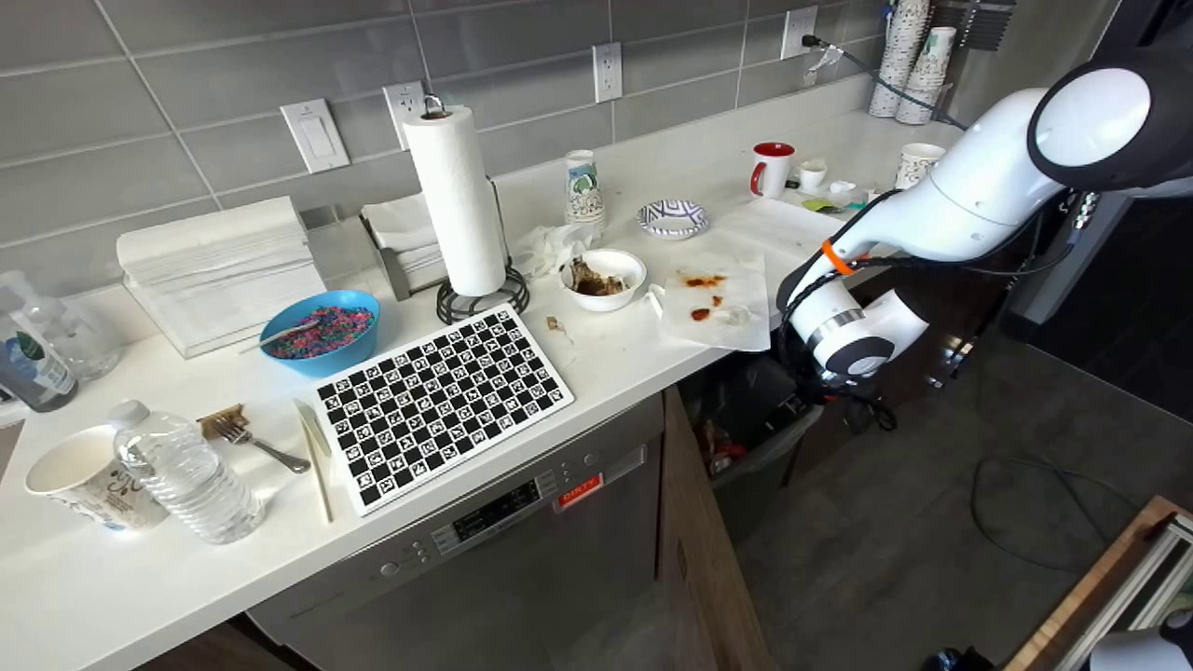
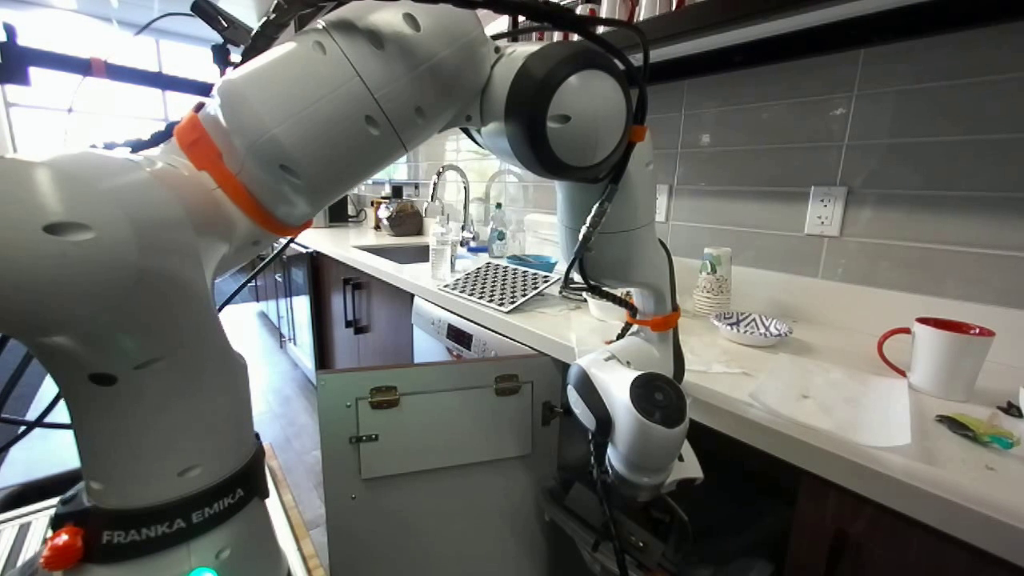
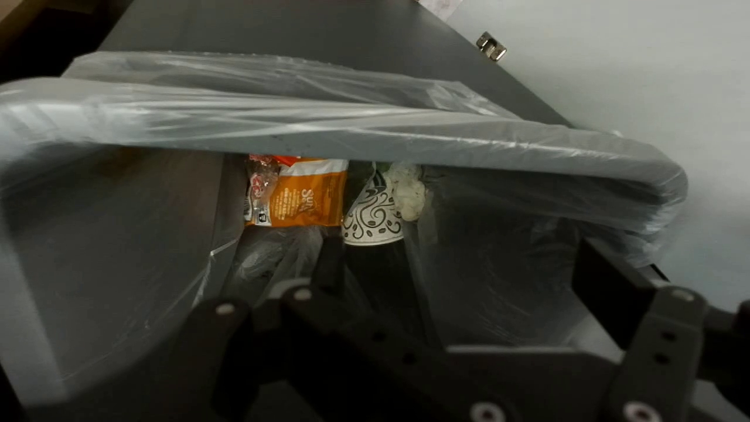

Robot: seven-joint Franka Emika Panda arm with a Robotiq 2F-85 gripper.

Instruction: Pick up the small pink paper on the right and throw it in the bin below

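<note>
Parted and empty, the claw (image 3: 460, 261) faces into the bin (image 3: 351, 139), whose long side lies roughly parallel to the claw's spread; upward retreat seems next

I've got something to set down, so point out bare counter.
Bare counter lies between the checkerboard, brown scrap and stained paper, and between the patterned bowl and red-handled mug. It is crowded where the fork, wooden stick, water bottle and large paper cup bunch together.

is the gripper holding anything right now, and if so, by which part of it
Nothing is held: the gripper stands open, pointing into the bin, with nothing visible between its jaws.
</note>
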